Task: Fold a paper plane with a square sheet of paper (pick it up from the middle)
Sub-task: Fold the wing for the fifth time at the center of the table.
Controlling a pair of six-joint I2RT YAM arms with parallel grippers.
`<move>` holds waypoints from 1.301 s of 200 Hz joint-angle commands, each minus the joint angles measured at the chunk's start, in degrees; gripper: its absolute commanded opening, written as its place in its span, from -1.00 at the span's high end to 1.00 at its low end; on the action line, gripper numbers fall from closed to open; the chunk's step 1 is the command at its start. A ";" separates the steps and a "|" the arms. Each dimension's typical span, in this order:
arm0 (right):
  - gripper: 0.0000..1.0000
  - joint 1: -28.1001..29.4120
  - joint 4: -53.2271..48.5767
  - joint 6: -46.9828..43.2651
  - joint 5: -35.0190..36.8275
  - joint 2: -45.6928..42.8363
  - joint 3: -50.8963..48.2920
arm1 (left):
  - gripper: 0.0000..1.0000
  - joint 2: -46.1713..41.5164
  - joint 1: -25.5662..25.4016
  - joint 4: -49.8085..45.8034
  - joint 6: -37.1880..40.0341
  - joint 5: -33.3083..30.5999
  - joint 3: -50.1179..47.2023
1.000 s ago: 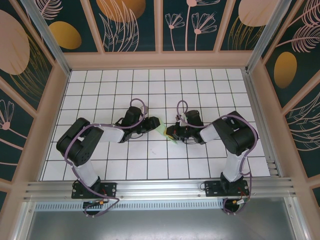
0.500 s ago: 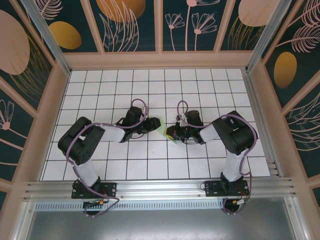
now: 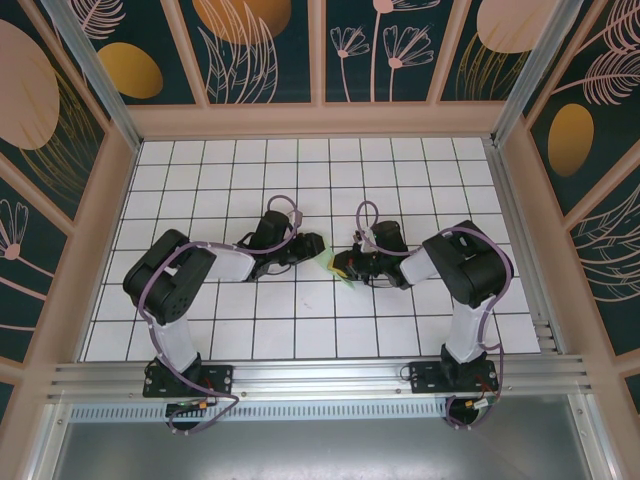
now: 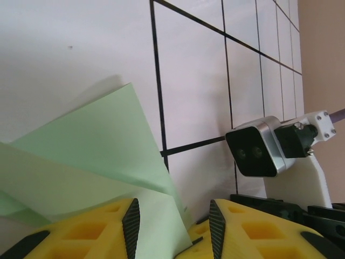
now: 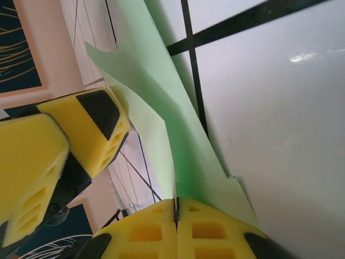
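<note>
**Handling a Flimsy Green Sheet Between Two Grippers**

Find the square sheet of paper [image 3: 337, 266] just below centre in the overhead view, wedged between the two grippers above the white grid table [image 3: 300, 180]. Note the right gripper [image 5: 176, 215] at the bottom edge of its wrist view, pads pressed tight together and pinching an edge of the sheet. Note the left gripper [image 4: 172, 224] at the bottom of its own wrist view, jaws spread with paper lying in the gap, not clamped on it.

Expect almost no weight and no stiffness: already bowed and overlapping in layers across the left half of the left wrist view. Likely to buckle, slip or tear under a hard pull. Best taken close to an edge or along a crease, with a flat, light pinch. Keep both holds near each other to stop sagging.
</note>
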 commanded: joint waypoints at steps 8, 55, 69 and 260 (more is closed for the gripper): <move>1.00 -0.97 -0.31 1.55 0.59 1.88 -1.67 | 0.17 0.92 -0.32 -0.76 1.45 -1.19 0.57; 1.00 -1.29 -0.63 2.07 0.82 2.36 -1.85 | 0.17 0.94 -0.32 -1.18 1.53 -2.40 0.20; 1.00 -1.28 -0.68 2.17 0.82 2.57 -1.85 | 0.18 0.99 -0.28 -1.21 1.49 -2.59 0.17; 0.47 -1.33 -16.10 -14.13 -0.57 -6.01 4.51 | 0.26 5.76 -0.25 -16.17 0.00 -7.35 6.30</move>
